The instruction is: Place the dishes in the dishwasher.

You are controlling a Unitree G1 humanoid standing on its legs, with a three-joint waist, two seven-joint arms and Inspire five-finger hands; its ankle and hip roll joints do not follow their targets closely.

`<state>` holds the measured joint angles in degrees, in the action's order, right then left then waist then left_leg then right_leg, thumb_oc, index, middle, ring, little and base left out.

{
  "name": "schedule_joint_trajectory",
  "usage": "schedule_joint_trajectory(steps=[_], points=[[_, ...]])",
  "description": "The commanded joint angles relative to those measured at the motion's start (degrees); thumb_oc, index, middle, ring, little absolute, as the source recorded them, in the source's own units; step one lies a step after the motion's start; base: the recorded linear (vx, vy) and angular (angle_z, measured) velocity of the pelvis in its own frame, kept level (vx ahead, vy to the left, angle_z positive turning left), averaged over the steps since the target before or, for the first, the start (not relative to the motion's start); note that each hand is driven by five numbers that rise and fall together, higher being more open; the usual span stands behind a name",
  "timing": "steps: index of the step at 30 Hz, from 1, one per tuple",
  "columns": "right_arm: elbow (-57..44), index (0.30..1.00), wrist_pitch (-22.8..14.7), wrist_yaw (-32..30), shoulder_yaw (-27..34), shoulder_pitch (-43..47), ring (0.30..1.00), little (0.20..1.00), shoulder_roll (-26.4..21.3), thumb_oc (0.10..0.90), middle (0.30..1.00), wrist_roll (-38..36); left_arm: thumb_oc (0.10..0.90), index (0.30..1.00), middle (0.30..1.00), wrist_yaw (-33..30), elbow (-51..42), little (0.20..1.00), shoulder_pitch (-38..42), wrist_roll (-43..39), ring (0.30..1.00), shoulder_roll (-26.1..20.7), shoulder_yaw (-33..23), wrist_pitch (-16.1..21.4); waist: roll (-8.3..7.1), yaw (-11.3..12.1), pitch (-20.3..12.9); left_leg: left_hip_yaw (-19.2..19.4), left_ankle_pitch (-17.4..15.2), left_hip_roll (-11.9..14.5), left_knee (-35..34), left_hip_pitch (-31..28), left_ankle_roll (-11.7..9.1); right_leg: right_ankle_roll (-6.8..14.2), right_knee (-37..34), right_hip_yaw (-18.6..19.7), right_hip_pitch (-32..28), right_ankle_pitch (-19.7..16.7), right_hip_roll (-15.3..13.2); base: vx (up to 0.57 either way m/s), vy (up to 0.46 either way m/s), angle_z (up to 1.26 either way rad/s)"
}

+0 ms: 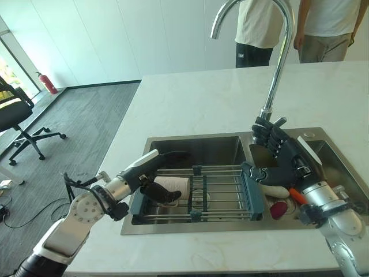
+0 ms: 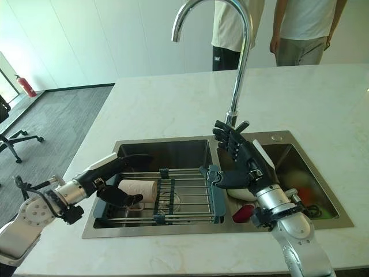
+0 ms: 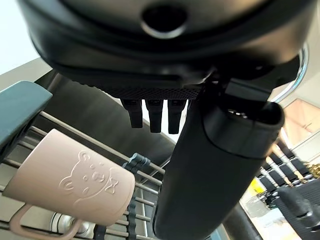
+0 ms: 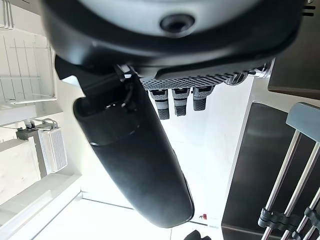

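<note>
White marble counter (image 1: 190,98) holds a steel sink (image 2: 190,149). Left hand (image 1: 154,173), fingers straight and holding nothing, hovers just above a pink mug (image 2: 137,188) lying sideways on the wire rack (image 1: 216,193). Right hand (image 2: 239,158) waits spread beside the tap (image 1: 277,63). Best approach: curl round the mug's body, then lift cleanly. Two people stand beyond.

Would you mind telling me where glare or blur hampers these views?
Eye views: sharp, window glare on the counter and tap. Left wrist view: the fingers and the mug crisp. Right wrist view: bright backlight behind the hand.
</note>
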<state>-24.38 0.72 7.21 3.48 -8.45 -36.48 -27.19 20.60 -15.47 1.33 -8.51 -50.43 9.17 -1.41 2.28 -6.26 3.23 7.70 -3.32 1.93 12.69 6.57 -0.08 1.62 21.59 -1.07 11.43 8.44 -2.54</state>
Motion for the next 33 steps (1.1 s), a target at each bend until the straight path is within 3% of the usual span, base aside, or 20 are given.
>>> schedule_joint_trajectory(steps=[1, 10, 19, 33], points=[[-2.71, 0.9, -4.87, 0.48, 2.08, 7.7, 0.9, 0.9, -0.72, 0.8, 0.9, -0.73, 0.8, 0.9, 0.9, -2.16, -0.16, 0.9, 7.34, 1.24, 0.9, 0.97, -1.88, 2.14, -0.29, -0.5, -2.65, -0.35, -7.26, 2.18, 4.5, -0.68, -1.5, 4.87, -4.4, -2.79, -4.66, -0.82, -2.06, -0.01, -0.007, -0.04], [-1.84, 0.9, -5.07, 1.03, 1.5, 7.8, 0.9, 0.9, -0.46, 0.8, 0.9, -0.29, 0.8, 0.9, 0.9, -2.8, 3.98, 0.9, 6.87, 5.92, 0.9, 1.62, -0.24, 2.31, -0.29, -0.92, -2.68, 0.41, -7.4, 2.47, 4.5, -0.96, -1.38, 4.76, -4.4, -2.41, -4.6, -0.87, -1.81, -0.02, -0.009, -0.05], [-1.43, 0.9, -5.25, 1.68, 1.65, 7.39, 0.9, 0.9, -0.08, 0.8, 0.9, 0.13, 0.8, 0.9, 0.9, -1.78, 7.24, 0.9, 6.14, 7.96, 0.9, 2.76, 0.92, -0.22, -0.15, -1.46, -2.81, 1.12, -7.38, 2.72, 4.5, -1.16, -1.37, 4.73, -4.4, -2.16, -4.39, -1.11, -1.56, -0.03, -0.006, -0.01], [-0.81, 0.9, -4.94, 3.11, 1.76, 7.62, 0.9, 0.9, 0.48, 0.8, 0.9, 1.04, 0.8, 0.9, 0.9, -3.28, 12.94, 0.9, 8.6, 14.44, 0.9, 4.11, 4.72, 1.06, -0.3, -2.97, -3.16, 2.98, -7.42, 3.4, 4.5, -1.52, -1.28, 4.7, -4.4, -1.45, -4.06, -1.3, -0.91, -0.01, -0.003, -0.03]])
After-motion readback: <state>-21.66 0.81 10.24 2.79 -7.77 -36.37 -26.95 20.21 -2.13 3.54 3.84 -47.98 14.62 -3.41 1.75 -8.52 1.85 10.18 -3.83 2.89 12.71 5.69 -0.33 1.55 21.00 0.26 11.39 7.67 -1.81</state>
